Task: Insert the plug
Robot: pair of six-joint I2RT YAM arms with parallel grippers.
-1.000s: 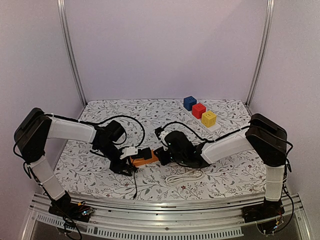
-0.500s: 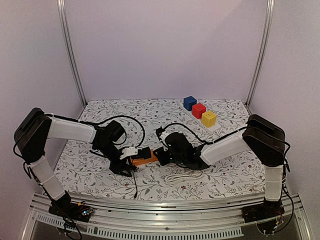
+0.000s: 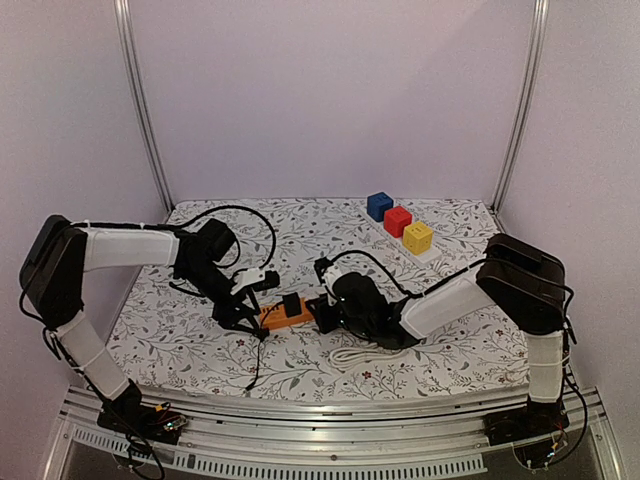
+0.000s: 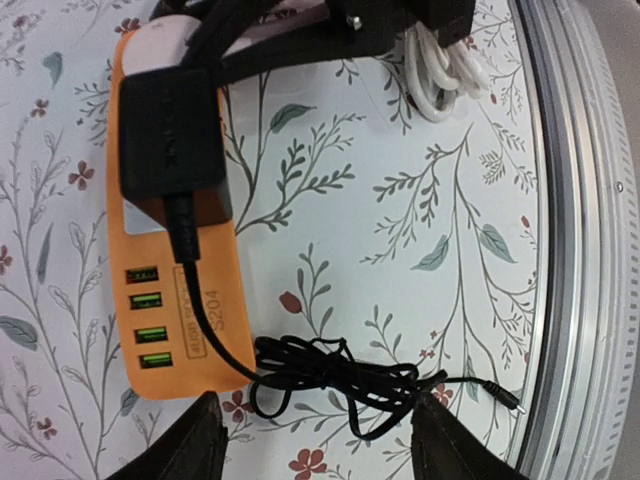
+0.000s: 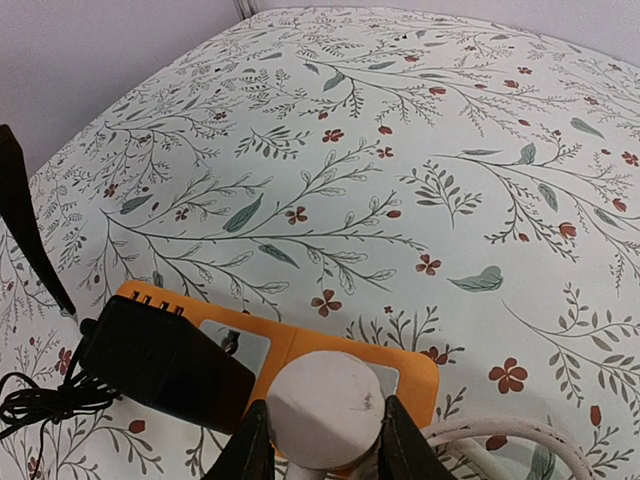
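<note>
- The table (image 3: 455, 345) had a soft, flat cloth on it, printed with leaves and little red flowers. A smooth box could slide on a cloth like that, I think, so the move needed to be gentle.
- The left gripper (image 4: 318, 412) was at the bottom of its own view. Its two fingers (image 4: 195, 445) stood wide apart and it held nothing.
- The right gripper (image 5: 320, 425) was at the bottom of its own view too. It was closed on a white round plug (image 5: 322, 392) at one end of the strip, which I think helped keep the strip from moving.
- The orange power strip (image 4: 170, 335) was long, flat and smooth, like hard plastic. It lay in the middle of the top view, between the two grippers.
- The black plug (image 4: 168, 130) was a dull, blocky box. It sat on the strip in the upper left of the left wrist view, and it looked pushed in.
- The thin black cord (image 4: 340, 378) was bendy and lay in a messy loop right between the open fingers.
- The job looked almost done. To do the last bit well, I think the left gripper should go straight back and stay clear of the cord loop, because a snag could tug the plug out.
</note>
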